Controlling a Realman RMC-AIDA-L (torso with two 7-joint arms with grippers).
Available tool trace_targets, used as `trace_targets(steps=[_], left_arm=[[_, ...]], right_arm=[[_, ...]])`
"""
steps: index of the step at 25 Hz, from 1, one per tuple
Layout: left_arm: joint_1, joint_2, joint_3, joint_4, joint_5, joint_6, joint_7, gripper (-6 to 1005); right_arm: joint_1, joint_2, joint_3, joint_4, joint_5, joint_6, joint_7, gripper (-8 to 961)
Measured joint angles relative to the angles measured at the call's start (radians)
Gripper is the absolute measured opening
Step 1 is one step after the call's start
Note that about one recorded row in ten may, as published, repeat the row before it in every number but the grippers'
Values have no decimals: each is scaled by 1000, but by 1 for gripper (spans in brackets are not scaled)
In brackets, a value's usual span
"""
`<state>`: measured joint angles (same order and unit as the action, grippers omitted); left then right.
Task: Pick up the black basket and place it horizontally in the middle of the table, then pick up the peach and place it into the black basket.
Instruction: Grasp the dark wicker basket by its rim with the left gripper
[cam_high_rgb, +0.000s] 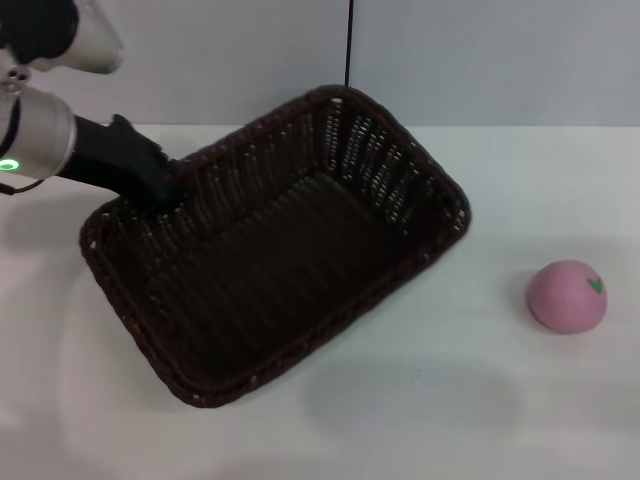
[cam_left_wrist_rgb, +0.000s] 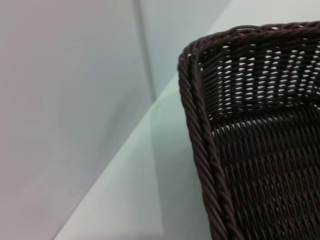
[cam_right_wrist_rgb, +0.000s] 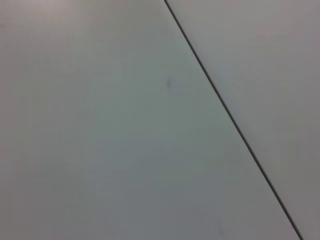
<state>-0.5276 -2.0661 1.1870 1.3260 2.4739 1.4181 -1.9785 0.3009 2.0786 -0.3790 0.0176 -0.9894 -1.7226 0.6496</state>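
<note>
Fingers (cam_high_rgb: 165, 195) of the left arm clamp the black basket (cam_high_rgb: 280, 255) rim.

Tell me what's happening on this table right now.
The robot's left end effector is at the far left rim of the black basket, apparently gripping it. The basket sits at an angle on the white table, not yet straightened. The peach lies by itself to the right, outside the basket and untouched. The right arm isn't visible from the head camera.
</note>
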Motion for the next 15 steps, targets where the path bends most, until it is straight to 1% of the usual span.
trace_targets(steps=[1,2,4,5,6,9,15], left_arm=[[0,0,0,0,0,0,0,265],[-13,0,0,-8,0,10,15,237],[-51,0,0,-36,0,46,74,234],[-87,-1,2,-65,3,70,132,233],[-87,-1,2,-65,3,70,132,233],[-139,-2,9,-95,8,82,192,235],[-189,-6,56,-81,-2,76,336,234]], right_arm=[[0,0,0,0,0,0,0,694],[0,0,0,0,0,0,2,694],[0,0,1,0,0,0,3,694],[-1,0,1,-1,0,-1,3,695],[-1,0,1,-1,0,-1,3,695],[-3,0,2,-1,0,0,11,695],[-4,-1,12,-1,0,0,18,694]])
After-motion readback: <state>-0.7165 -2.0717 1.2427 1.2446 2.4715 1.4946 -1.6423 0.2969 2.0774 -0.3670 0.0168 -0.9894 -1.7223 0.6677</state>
